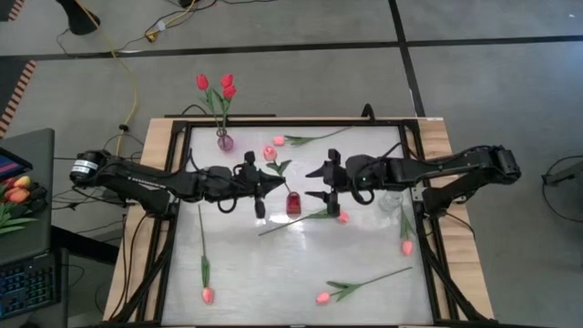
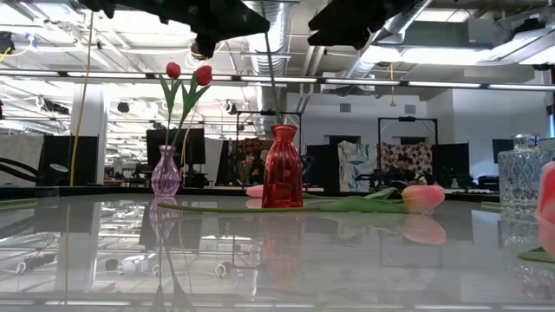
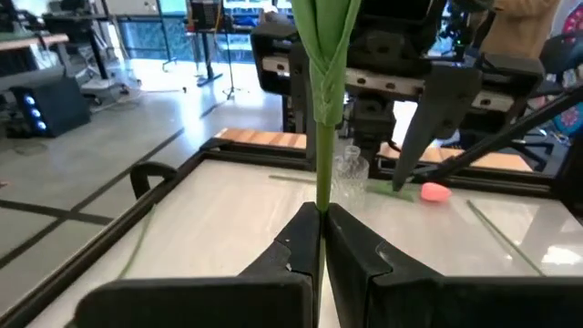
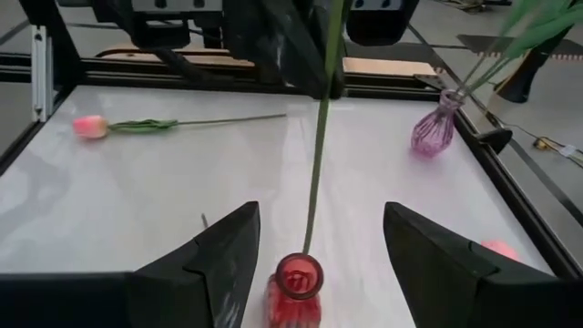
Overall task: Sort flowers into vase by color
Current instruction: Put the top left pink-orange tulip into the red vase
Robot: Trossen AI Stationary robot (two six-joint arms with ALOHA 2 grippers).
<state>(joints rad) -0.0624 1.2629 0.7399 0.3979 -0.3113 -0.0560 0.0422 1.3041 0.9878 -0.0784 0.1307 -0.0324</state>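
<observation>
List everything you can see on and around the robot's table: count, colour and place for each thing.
table: one, white top, wooden border
purple vase: one, far left of the table
red tulips: three, standing in the purple vase
red vase: one, mid-table, between the grippers
glass vase: one, clear, under the right arm
loose tulips: five, pink heads, lying about the table
held tulip: one, green stem, lower end in the red vase
tulip bunch: one, orange-red, on the side desk
left gripper: shut on the held tulip's stem above the red vase
right gripper: open, facing the red vase
</observation>
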